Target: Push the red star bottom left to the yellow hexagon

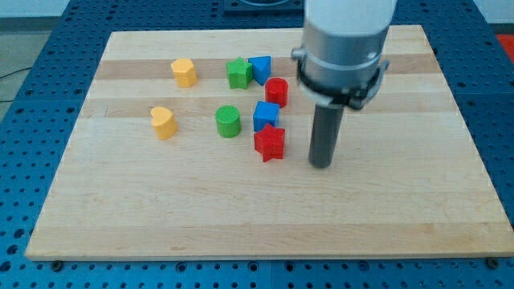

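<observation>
Nearest you on the wooden board [161,217] sits the red star [270,144], a little left of centre, and just to its right stands my tip [321,164], the lower end of the dark rod, resting on the wood with a narrow strip of bare board between it and the star. You will find no claw on this arm: the rod ends plain, so nothing opens or closes and nothing is held. Touching the star's far side is a blue cube [265,116], and beyond that a red cylinder [277,91]. Farther still, a blue block [260,68] of unclear shape sits against a green star [238,73]. Left of the blue cube, apart from it, stands a green cylinder [228,121]. Look well left for the two yellow pieces: the yellow hexagon [184,72] at the far left, level with the green star, and a yellow heart [164,123] nearer you, level with the green cylinder. The red star lies well apart from the hexagon, to its right and nearer you, with the green cylinder roughly between them.
</observation>
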You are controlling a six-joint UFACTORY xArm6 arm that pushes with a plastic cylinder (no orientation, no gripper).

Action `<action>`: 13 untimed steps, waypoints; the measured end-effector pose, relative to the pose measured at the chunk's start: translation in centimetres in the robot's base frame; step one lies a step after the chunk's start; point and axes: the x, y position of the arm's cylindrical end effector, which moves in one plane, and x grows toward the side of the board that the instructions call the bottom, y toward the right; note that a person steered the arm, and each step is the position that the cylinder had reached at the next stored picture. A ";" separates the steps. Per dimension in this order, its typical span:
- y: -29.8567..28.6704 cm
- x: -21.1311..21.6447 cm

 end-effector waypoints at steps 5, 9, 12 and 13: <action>-24.0 4.7; -21.3 0.1; -24.9 6.1; -29.9 6.0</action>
